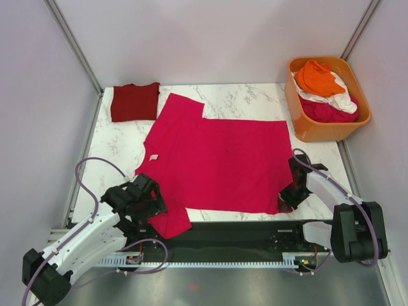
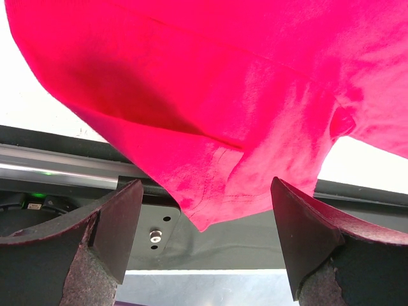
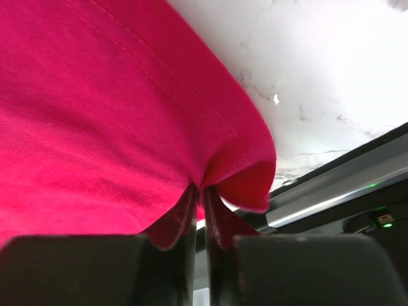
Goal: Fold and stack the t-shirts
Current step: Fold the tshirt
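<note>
1. Fuzzy-padded fingers (image 2: pixel 115 223) of my left claw (image 2: pixel 205 191) stand wide apart and grip nothing. A sleeve of the pink shirt (image 1: pixel 217 159) hangs off the near edge just beyond them.
2. My right claw (image 3: pixel 201 197) is pinched tight on that shirt's stitched hem corner, and the cloth puckers at the bite.
3. The pink shirt lies spread on the marbled surface (image 1: pixel 248 102). A maroon shirt (image 1: pixel 134 101) sits folded square at the far left corner.
4. A rigid orange tub (image 1: pixel 322 131) at the far right holds crumpled orange, white and pink cloth.
</note>
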